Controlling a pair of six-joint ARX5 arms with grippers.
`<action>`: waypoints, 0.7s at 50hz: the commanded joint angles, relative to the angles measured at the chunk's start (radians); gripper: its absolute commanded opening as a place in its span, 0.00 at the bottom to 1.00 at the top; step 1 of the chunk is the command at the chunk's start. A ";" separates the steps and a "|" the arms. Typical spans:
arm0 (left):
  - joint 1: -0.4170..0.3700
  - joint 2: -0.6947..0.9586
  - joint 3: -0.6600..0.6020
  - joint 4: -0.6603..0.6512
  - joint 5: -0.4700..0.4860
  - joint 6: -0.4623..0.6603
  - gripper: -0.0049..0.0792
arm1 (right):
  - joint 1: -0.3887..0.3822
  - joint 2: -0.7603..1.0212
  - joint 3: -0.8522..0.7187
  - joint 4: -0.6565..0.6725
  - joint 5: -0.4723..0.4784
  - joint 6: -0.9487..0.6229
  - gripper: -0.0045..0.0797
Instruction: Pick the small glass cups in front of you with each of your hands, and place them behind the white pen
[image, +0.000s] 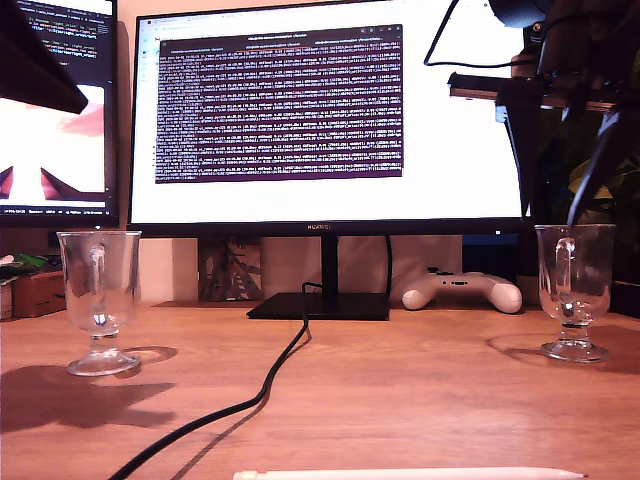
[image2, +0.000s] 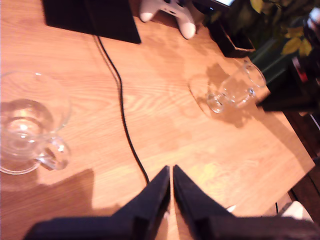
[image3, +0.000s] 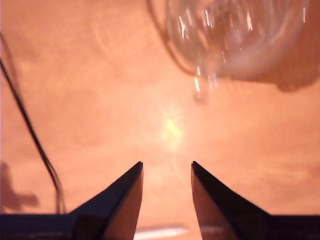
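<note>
Two glass mugs upright on the desk, beyond the white pen.

Mug at exterior view's left, other at its right; black cable between. First gripper nearly closed, second gripper parted, both empty. Risk: tipping a stemmed mug by clipping its handle.

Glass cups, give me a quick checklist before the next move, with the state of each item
1. Both cups upright on the table: first cup and second cup, ok.
2. Neither cup gripped: ok.
3. My first gripper open enough for a cup: not ok, jaws nearly closed.
4. My second gripper open: ok, a cup lies ahead.
5. Pen in sight at the exterior view's near edge: ok.
6. Cable clear of both cups: ok.
</note>
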 joint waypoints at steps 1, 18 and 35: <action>-0.002 0.002 0.012 0.006 0.001 0.008 0.04 | -0.015 0.013 0.008 0.002 0.004 0.004 0.38; -0.002 0.002 0.012 0.025 0.000 0.027 0.04 | -0.066 0.096 0.008 0.045 0.018 -0.032 0.37; -0.002 0.002 0.012 0.025 -0.005 0.027 0.04 | -0.077 0.148 0.008 0.082 0.024 -0.063 0.24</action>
